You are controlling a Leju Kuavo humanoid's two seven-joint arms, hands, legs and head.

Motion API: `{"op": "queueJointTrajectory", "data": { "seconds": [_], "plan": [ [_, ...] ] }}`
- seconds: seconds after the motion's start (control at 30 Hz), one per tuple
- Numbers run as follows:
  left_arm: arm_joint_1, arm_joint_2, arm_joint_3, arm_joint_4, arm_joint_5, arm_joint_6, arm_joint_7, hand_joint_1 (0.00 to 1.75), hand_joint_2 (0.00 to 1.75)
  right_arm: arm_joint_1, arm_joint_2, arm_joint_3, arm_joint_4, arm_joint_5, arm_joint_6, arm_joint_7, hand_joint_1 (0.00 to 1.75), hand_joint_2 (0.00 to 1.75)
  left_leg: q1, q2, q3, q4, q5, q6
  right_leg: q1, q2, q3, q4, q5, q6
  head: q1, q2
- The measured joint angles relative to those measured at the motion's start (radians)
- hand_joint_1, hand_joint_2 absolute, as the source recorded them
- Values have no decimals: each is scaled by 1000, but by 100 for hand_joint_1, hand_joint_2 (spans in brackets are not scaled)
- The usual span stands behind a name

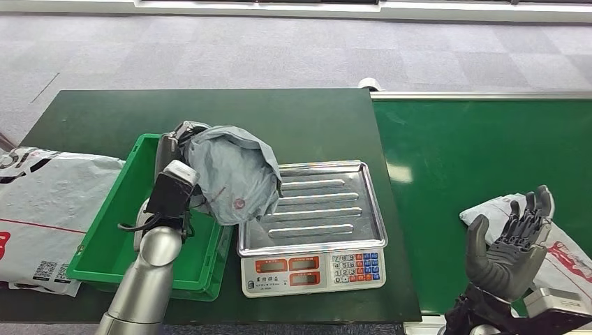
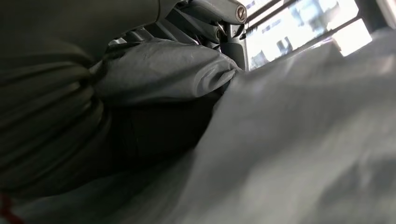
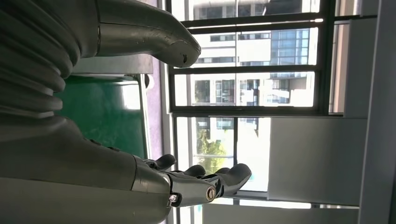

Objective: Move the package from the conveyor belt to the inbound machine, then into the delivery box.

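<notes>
Both hands: left hand (image 1: pixel 183 143) grips package (image 1: pixel 234 174), right hand (image 1: pixel 508 248) spread

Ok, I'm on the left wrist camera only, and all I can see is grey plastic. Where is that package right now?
Observer: The grey package is held by the left hand above the right edge of the green bin, overhanging the scale's metal tray.
Operator: Is the other hand busy?
Observer: No, the right hand is raised and holds nothing, fingers apart, over the green conveyor belt.
Operator: Anything left on the belt?
Observer: Yes, a white package lies behind that hand.
</notes>
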Motion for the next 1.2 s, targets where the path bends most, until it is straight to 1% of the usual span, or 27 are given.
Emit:
{"op": "queueJointTrajectory", "data": {
  "seconds": [0.1, 0.27, 0.4, 0.53, 0.57, 0.67, 0.7, 0.93, 1.2],
  "plan": [
    [-9, 9, 41, -31, -17, 68, 27, 175, 175, 0, 0, 0, 1, 0, 4, 0, 0, 175, 0, 0, 0, 0, 0, 0, 0, 0, 0, 0, 0, 0, 0, 0],
    [-39, 32, 112, -23, -18, 147, 49, 175, 175, -2, 0, 0, 10, 4, 20, 0, 0, 175, 1, 0, 0, 0, 0, 0, 0, 0, 0, 0, 0, 0, 0, 0],
    [-55, 51, 157, -1, -18, 163, 64, 175, 175, -5, 0, 0, 20, 11, 24, 0, 0, 175, 0, 0, 0, 0, 1, 0, 0, 0, 0, 0, 0, 0, 0, 0],
    [-58, 62, 182, 17, -18, 163, 66, 175, 175, -8, 0, 0, 28, 12, 25, 0, 0, 175, 0, 0, 0, 0, 0, 0, 0, 0, 0, 0, 0, 0, 0, 0],
    [-59, 63, 184, 20, -18, 163, 66, 134, 175, -9, 0, 0, 30, 12, 25, 0, 0, 175, 0, 0, 0, 0, 0, 0, 0, 0, 0, 0, 0, 0, 0, 0],
    [-60, 66, 189, 29, -18, 164, 67, 3, 175, -10, 0, 0, 33, 12, 26, 0, 0, 175, 0, 0, 0, 0, 0, 0, 0, 0, -1, 0, 0, 0, 0, 0],
    [-61, 67, 190, 31, -18, 164, 68, 0, 175, -11, 0, 0, 34, 14, 29, 1, 0, 175, 0, 0, 0, 0, 0, 0, 0, 0, -1, 0, 0, 0, 0, 0],
    [-62, 67, 207, 52, -89, 185, 133, 0, 175, -17, 9, 0, 40, 56, 70, 35, 0, 175, 0, 0, 0, 0, 0, 0, 0, 0, -1, 0, 0, 0, 0, 0],
    [-74, 67, 240, 93, -140, 170, 198, 0, 175, -23, 16, 0, 49, 130, 131, 101, 0, 175, 0, 0, 0, 0, 0, -1, 0, 0, -1, 0, 0, 0, 0, 0]
  ]
}}
